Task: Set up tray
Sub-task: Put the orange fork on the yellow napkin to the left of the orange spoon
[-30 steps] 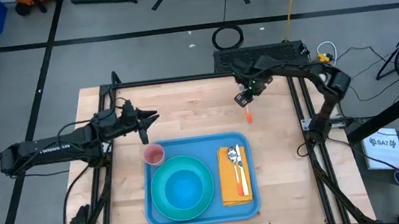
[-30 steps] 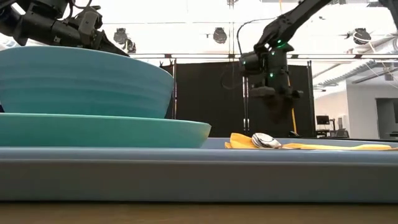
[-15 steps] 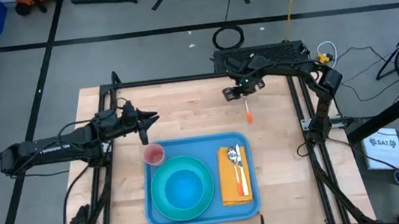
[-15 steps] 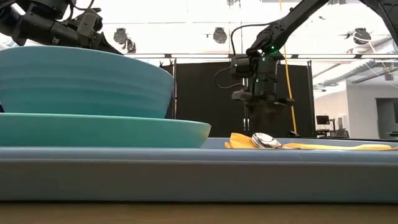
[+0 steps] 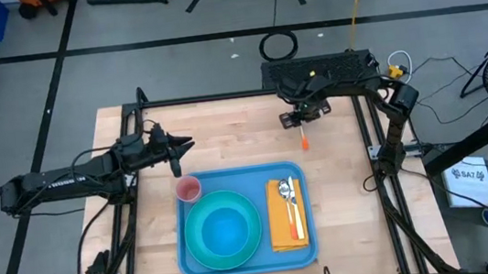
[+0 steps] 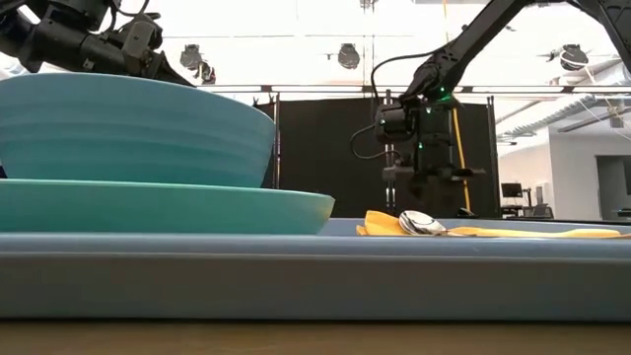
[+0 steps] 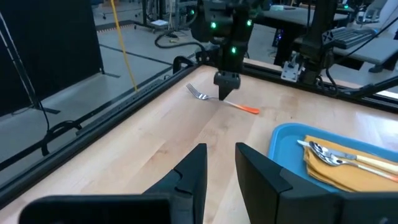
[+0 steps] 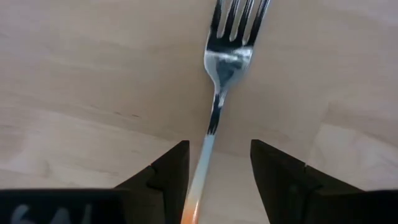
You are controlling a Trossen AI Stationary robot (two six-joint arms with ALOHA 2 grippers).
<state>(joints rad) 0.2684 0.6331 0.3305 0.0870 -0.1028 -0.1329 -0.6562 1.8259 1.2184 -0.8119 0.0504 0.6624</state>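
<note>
Right tool (image 8: 214,171) hangs low over the far part of the counter (image 5: 225,130), its fingers apart with the fork (image 8: 217,93) lying flat between them, not yet gripped. Your fork has a steel head and neck and an orange handle (image 5: 304,141), and it points its tines away from the tray (image 5: 249,264). You can see the tray at the near middle of the counter, already carrying a turquoise plate (image 5: 204,252) with a bowl (image 5: 225,228) on it, a pink cup (image 5: 188,190) at its far left corner, and a yellow napkin (image 5: 278,234) with a spoon (image 5: 291,192) and another utensil on top.

Expect the fork to be light, rigid and slick on its metal part. It lies thin against the wood, so you will likely need the fingertips almost touching the counter before you close. Take it across the neck or the start of the handle, where the tool is lined up now; the plastic should slip less than the steel. A grip far from the middle may let it swing.

Left tool (image 7: 221,165) waits near the tray's far left corner, above the cup, with its fingers slightly apart and holding nothing.
</note>
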